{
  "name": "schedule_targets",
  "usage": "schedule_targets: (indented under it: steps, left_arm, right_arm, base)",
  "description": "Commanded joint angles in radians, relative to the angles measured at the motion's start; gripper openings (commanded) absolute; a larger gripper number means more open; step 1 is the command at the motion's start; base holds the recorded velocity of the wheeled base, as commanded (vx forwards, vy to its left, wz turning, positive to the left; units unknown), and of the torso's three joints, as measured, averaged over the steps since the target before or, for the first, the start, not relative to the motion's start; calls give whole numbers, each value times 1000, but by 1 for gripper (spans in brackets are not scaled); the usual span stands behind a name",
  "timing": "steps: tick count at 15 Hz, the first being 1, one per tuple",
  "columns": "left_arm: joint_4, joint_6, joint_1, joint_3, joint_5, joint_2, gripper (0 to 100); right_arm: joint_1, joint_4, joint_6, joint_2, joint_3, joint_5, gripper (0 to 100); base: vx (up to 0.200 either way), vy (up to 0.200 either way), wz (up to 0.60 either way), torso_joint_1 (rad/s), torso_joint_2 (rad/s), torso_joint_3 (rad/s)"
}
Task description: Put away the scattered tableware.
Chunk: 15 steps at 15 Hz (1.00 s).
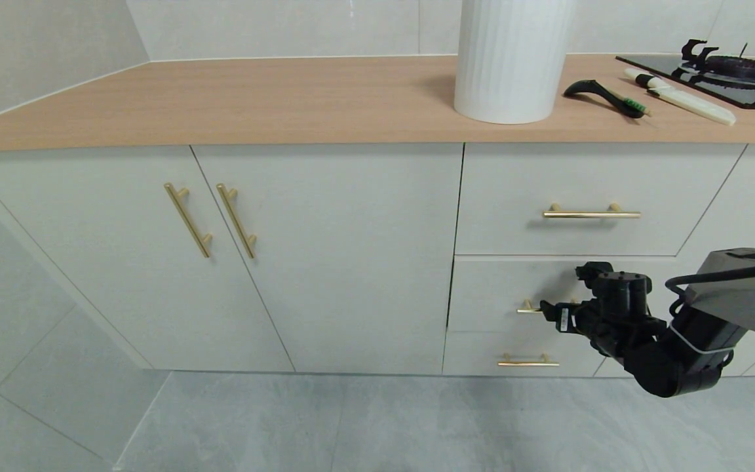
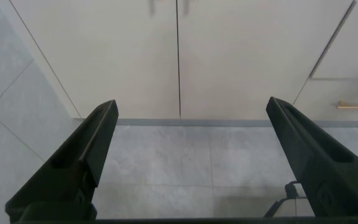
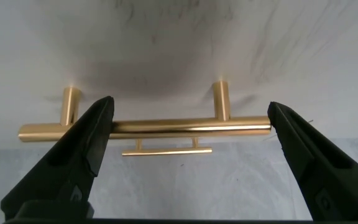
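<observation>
On the wooden counter [image 1: 286, 98] at the right lie a black-handled tool with a green tip [image 1: 603, 96] and a white knife [image 1: 679, 98]. A tall white ribbed container [image 1: 512, 59] stands beside them. Low at the right, my right gripper [image 1: 551, 309] is at the middle drawer's gold handle [image 1: 527, 308]. Its fingers [image 3: 73, 168] stand open on either side of that handle [image 3: 145, 129], very close to the drawer front. My left gripper [image 2: 188, 162] is open with nothing in it, held low over the grey floor and facing the cabinet doors [image 2: 179, 56].
A black gas hob [image 1: 738, 72] sits at the counter's far right. The cabinet has two doors with gold handles [image 1: 187, 219] on the left. On the right are a top drawer handle [image 1: 591, 213] and a bottom drawer handle [image 1: 528, 361]. Grey floor tiles [image 1: 351, 426] lie in front.
</observation>
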Motion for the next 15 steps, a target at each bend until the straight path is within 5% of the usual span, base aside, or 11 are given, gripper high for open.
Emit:
schedule_targets:
  steps: [1, 8, 11, 15]
  left_arm:
    - [0, 0, 0, 0, 1, 1, 100]
    - [0, 0, 0, 0, 1, 1, 100]
    - [0, 0, 0, 0, 1, 1, 100]
    - [0, 0, 0, 0, 1, 1, 100]
  right_arm:
    - [0, 4, -11, 0, 6, 0, 100]
    - [2, 145, -28, -140, 75, 9, 100]
    - [11, 413, -28, -368, 100, 50, 100]
    - [71, 610, -28, -603, 94, 44, 100]
  base:
    - [0, 0, 0, 0, 0, 0]
    - [0, 0, 0, 0, 0, 0]
    - [0, 0, 0, 0, 0, 0]
    - [0, 0, 0, 0, 0, 0]
